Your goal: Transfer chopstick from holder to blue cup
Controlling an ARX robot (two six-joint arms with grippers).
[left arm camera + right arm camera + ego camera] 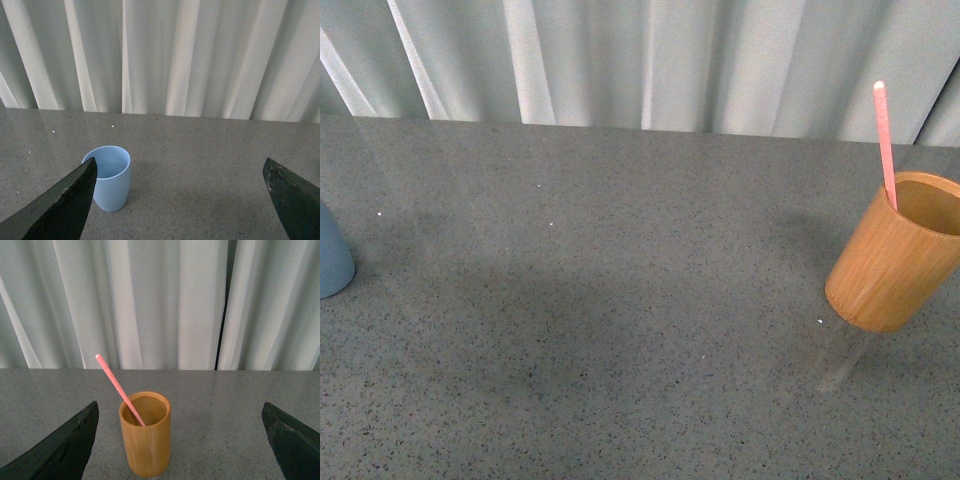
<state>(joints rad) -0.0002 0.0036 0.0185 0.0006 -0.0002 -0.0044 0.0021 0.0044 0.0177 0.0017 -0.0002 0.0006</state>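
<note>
Chopstick [885, 140] is leaned in the holder [890, 265] at frame right; the blue cup [332, 262] is at far left. Left gripper [179, 170] and right gripper [180, 410] are spread wide, empty; the holder could be tipped by a sideways pull.

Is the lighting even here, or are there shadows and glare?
Front view: soft, diffuse light, with a broad dim shadow across the table and a pale reflection streak below the holder. Left wrist view: blue cup sharp, evenly lit. Right wrist view: chopstick crisp, no glare.
</note>
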